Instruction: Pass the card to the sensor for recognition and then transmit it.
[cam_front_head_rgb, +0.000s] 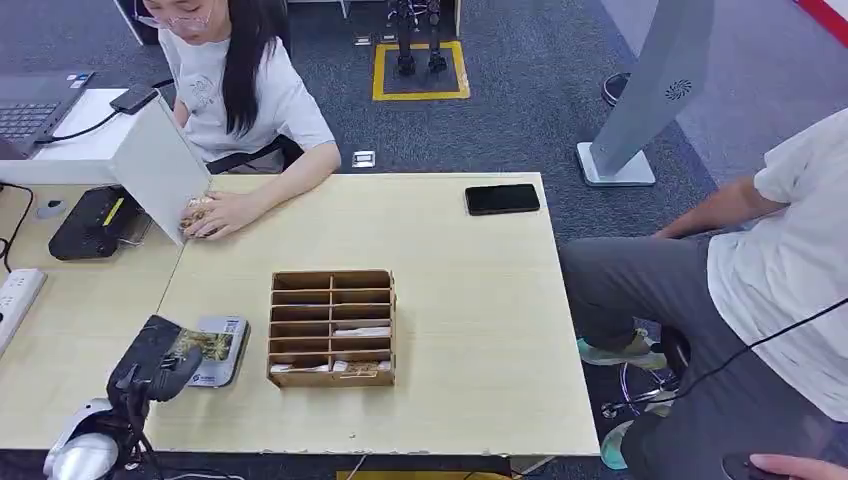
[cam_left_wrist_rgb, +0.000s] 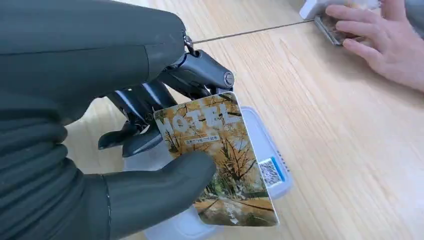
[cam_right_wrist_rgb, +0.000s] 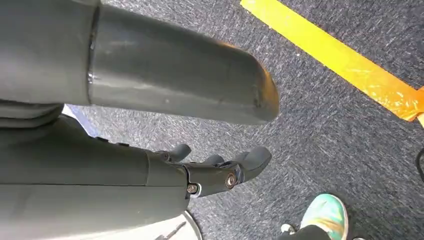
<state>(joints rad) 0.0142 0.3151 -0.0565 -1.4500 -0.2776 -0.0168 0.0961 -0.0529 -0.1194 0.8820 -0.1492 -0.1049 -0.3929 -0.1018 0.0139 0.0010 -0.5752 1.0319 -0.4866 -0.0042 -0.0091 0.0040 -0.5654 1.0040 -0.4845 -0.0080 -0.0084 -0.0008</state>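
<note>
My left hand (cam_front_head_rgb: 155, 365) hovers at the table's near left and pinches a card (cam_left_wrist_rgb: 220, 155) between thumb and fingers. The card is printed with autumn trees and the word HOTEL. It hangs tilted just over the sensor (cam_left_wrist_rgb: 262, 137), a flat pale reader with a small QR label. In the head view the card (cam_front_head_rgb: 207, 345) overlaps the sensor (cam_front_head_rgb: 233, 352); I cannot tell if they touch. My right hand (cam_right_wrist_rgb: 150, 165) hangs beside my body above the dark carpet, fingers apart and holding nothing.
A wooden compartment box (cam_front_head_rgb: 333, 327) with cards in its near slots stands mid-table. A black phone (cam_front_head_rgb: 502, 199) lies far right. A person across the table rests a hand (cam_front_head_rgb: 215, 215) by a white stand (cam_front_head_rgb: 160, 165). Another person (cam_front_head_rgb: 770, 270) sits at the right.
</note>
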